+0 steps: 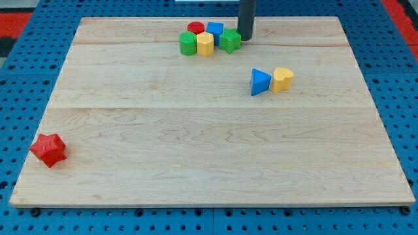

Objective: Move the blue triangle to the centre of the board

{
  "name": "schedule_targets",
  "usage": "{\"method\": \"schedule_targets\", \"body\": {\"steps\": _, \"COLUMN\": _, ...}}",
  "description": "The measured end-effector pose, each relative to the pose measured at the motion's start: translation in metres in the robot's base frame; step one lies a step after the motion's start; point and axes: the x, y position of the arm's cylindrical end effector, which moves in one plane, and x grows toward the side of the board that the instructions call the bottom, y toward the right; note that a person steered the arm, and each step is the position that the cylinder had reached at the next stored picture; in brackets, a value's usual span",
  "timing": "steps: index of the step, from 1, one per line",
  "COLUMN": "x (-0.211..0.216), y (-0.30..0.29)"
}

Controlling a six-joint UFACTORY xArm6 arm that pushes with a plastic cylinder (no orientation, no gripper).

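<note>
My tip sits at the top cluster, away from the blue triangle.

My tip [245, 38] touches the green star [230, 40]'s right side; the blue triangle [260, 82] lies lower right, touching the yellow block [282, 79] on the wooden board [196, 150].

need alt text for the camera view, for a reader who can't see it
A blue triangle block touches a yellow block right of the wooden board's centre. My tip sits at the top beside a green star block in a cluster; a red star block lies bottom left.
</note>
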Motion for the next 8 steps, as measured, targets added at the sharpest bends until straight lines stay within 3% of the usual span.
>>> {"method": "schedule_targets", "body": {"steps": 3, "x": 0.104, "y": 0.125}}
{"method": "schedule_targets", "body": {"steps": 6, "x": 0.136, "y": 0.095}}
{"method": "schedule_targets", "body": {"steps": 8, "x": 0.136, "y": 0.002}}
